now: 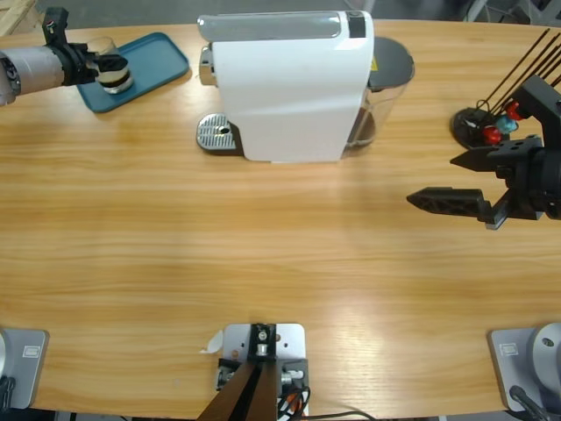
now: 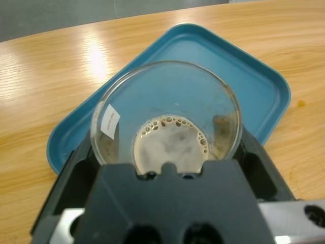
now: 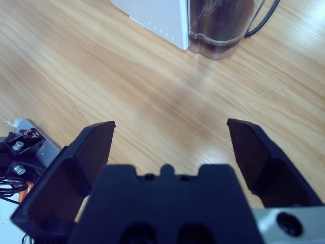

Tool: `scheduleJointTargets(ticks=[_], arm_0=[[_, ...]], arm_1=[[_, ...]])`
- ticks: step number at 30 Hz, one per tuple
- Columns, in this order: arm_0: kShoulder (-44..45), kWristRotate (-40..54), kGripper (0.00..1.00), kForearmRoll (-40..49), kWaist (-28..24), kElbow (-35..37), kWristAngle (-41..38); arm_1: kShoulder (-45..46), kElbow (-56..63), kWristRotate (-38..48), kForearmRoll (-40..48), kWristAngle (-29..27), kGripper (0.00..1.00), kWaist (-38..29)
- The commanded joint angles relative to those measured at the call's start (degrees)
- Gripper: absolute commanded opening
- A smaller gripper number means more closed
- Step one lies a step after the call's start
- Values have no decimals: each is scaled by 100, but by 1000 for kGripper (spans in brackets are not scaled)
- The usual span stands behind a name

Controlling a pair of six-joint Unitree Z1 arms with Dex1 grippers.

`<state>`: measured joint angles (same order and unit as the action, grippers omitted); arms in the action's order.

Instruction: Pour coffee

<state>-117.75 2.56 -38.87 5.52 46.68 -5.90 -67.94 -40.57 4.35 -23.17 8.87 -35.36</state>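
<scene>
Glass (image 2: 165, 122) with coffee (image 2: 170, 147) sits upright between the left gripper's (image 1: 112, 72) closed fingers, over the blue tray (image 1: 162, 54). Right gripper (image 1: 456, 180) hangs open, empty, well apart across the bench (image 1: 263, 246).

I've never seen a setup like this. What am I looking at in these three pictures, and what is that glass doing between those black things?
These are two robot arms at a wooden table. One picture looks down from above; the other two come from cameras on each arm's wrist, looking along its two black jaws.

The left gripper is closed around a small clear glass over a blue tray. Its wrist view looks down into the glass: a little coffee with foam lies at the bottom.

The right gripper is open and holds nothing; its wrist view shows only bare table between the jaws.

In the middle stands a white coffee machine with a clear water tank at its back. Near the right edge is a black holder with red and blue capsules.
</scene>
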Motion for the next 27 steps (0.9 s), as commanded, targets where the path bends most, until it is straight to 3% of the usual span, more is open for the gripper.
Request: scheduleJointTargets(ticks=[1,5,11,17,20,23,27], arm_0=[[50,-62,872,163,-69,-15,-52],[68,-54,995,185,-69,-45,-148],[203,-17,996,129,-69,-277,-210],[1286,78,996,133,-269,-918,19],[2241,89,996,959,-336,-948,-11],[3480,87,996,2420,86,-894,-73],[5050,48,995,4568,1060,-709,-1491]], arm_1=[[107,129,66,76,106,1000,-46],[123,137,75,76,106,1000,-43],[128,137,75,76,97,1000,-43],[123,137,84,76,86,1000,-43],[123,146,84,85,93,1000,-46],[123,146,84,94,109,1000,-45],[103,134,24,94,276,987,-45]])
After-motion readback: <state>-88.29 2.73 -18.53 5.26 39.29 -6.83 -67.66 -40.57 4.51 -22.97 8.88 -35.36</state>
